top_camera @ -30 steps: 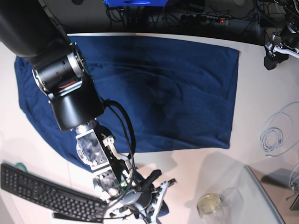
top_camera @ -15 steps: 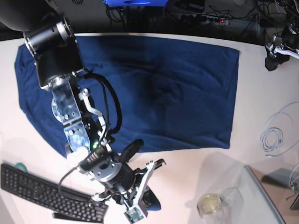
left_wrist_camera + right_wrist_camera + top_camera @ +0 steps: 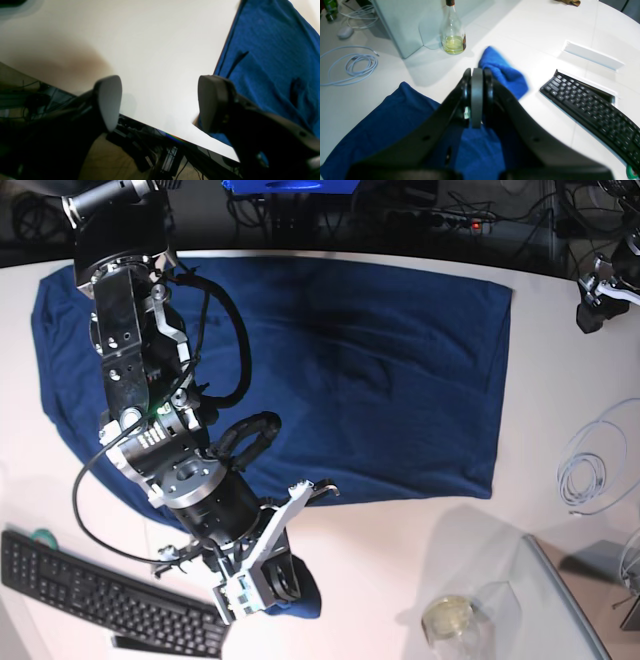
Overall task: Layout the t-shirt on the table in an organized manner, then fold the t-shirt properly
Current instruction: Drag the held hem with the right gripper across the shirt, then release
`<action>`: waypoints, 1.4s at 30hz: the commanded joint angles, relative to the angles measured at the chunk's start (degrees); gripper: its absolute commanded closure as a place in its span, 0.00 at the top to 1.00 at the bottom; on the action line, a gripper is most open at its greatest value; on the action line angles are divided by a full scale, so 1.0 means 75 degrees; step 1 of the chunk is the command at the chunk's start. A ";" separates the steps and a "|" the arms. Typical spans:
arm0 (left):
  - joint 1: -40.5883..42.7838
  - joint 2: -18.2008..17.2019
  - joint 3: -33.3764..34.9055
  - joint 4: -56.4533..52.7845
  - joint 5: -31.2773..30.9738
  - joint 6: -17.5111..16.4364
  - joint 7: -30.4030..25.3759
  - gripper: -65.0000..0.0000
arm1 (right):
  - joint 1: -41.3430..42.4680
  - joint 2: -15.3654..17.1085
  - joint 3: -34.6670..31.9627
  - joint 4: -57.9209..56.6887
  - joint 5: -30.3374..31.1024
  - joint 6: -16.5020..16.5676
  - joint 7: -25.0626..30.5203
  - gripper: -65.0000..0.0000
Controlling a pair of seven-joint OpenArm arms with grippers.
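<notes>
While the left tool hangs with its jaws apart over the bare white bench, the t-shirt lies just beside its right finger. From the right wrist, the right tool is clamped on a lifted fold of t-shirt, near the keyboard and bottle. From the base view, the t-shirt is spread flat across the bench.

Bright overhead light; smooth white tabletop near overexposed, soft arm shadows. Base view bowed at edges. Left-wrist view soft, dim lower half. Bunched navy-blue knit t-shirt tip motion-blurred.
</notes>
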 commanded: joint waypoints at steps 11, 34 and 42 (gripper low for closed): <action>-0.0044 -0.0100 -0.0061 0.0136 0.1029 -0.0011 -0.0142 0.69 | -0.0323 -0.0117 -0.1329 -0.0283 0.0044 -0.0003 0.0281 0.00; 0.0003 -0.0088 -0.0061 0.0147 0.1029 -0.0034 -0.0142 0.69 | 0.1282 -0.0890 -0.3627 -0.4726 0.0067 -0.0015 0.1430 0.00; -0.0020 -0.0088 -0.0061 0.0147 0.1029 -0.0034 -0.0142 0.69 | 0.1599 -0.0937 -0.3967 -0.5582 0.0067 -0.0050 0.1653 0.01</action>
